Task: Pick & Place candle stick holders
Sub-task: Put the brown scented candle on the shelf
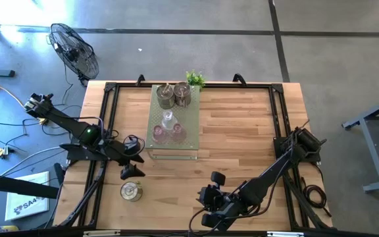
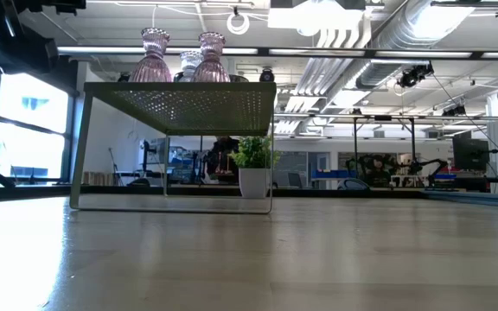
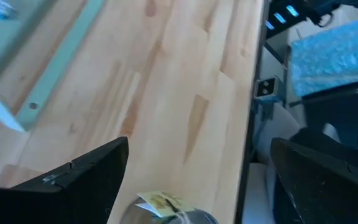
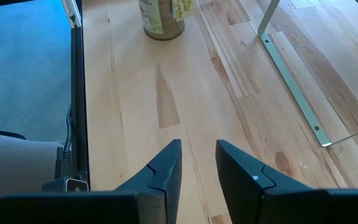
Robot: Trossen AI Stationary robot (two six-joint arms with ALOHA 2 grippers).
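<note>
My left gripper hangs near the left edge of the table, its fingers spread wide and holding nothing. Just below it, toward the front-left corner, 1 dull metal candle stick holder stands upright on the bare wood, apart from my fingertips; my left wrist view catches only its rim, with a pale tag on it, between the 2 fingers.

My right gripper hangs raised near the front edge, about mid-table, fingers drawn close with a narrow gap and nothing between them. Its wrist view looks across the boards to that same metal holder and to the foot rail of the pale green perforated board.

That board stands as a raised shelf toward the back edge, left of centre. On it I see 5 holders: 2 metal holders side by side at its back end, 1 clear glass holder in the middle, and 2 pink glass holders at its front end. In the low view the pink pair stand upright on top of the shelf. A small green plant sits at the back edge, just beside the board's back-right corner.
</note>
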